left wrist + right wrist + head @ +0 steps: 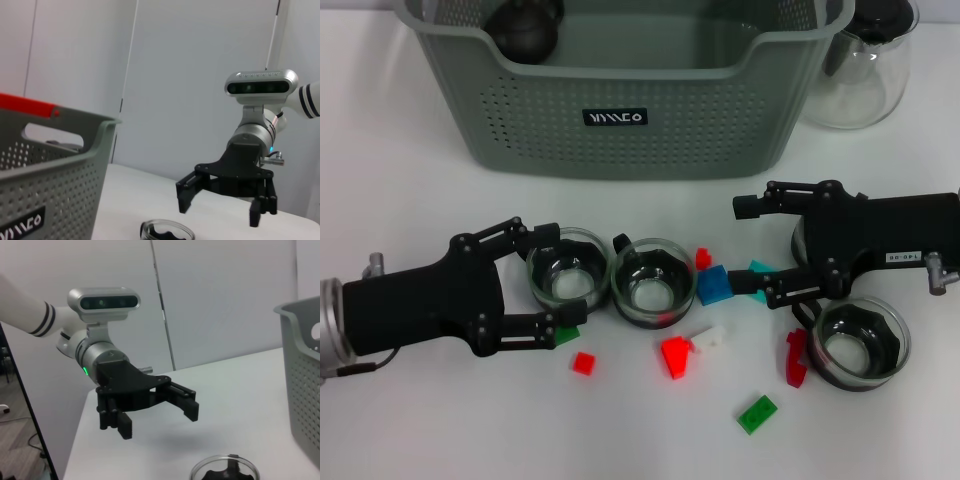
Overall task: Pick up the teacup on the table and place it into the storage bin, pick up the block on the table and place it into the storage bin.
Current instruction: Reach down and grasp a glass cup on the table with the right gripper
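The grey-green storage bin (620, 115) stands at the back centre, also seen as the bin (50, 175) and the bin (302, 365) in the wrist views. Four glass teacups stand in front: a left teacup (565, 277), a middle teacup (653, 282), a right teacup (861, 342) and one partly hidden under my right gripper. My left gripper (548, 280) is open, its fingertips on either side of the left teacup's near edge. My right gripper (753, 250) is open above the table, beside a blue block (714, 286) and a teal block (758, 268). More blocks lie scattered: red (675, 353), white (710, 338), green (757, 413).
A dark round object (525, 30) lies inside the bin at its back left. A clear glass pot (865, 60) stands right of the bin. Small red (583, 362) and green (567, 333) blocks lie by the left gripper. A curved red piece (797, 357) touches the right teacup.
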`<state>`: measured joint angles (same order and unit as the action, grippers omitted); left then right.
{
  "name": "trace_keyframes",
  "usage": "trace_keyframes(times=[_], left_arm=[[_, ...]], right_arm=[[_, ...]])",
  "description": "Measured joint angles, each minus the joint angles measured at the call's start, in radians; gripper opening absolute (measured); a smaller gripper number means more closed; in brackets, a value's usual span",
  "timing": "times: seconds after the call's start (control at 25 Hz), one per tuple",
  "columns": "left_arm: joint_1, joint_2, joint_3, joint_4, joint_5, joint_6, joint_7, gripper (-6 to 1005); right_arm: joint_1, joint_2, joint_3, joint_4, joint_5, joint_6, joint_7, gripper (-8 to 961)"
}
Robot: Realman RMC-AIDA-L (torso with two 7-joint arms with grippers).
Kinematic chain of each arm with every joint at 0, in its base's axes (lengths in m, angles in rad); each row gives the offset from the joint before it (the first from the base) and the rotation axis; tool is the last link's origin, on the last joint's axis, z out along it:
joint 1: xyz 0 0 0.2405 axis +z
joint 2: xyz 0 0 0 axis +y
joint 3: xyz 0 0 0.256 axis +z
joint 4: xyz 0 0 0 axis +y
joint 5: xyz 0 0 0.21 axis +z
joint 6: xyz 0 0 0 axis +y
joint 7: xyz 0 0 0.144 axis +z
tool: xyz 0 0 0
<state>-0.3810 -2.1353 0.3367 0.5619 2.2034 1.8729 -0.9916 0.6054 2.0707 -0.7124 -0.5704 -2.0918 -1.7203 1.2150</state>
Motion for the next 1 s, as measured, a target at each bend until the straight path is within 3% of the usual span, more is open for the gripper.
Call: trace_keyframes(times=[1.0], left_arm=[[-0.012,0.004,0.033,-0.011,0.003,-0.035,-0.062,935]], right_arm=[[0.010,-0.001,0.005,0.001,0.003,0.008,0.013,940]])
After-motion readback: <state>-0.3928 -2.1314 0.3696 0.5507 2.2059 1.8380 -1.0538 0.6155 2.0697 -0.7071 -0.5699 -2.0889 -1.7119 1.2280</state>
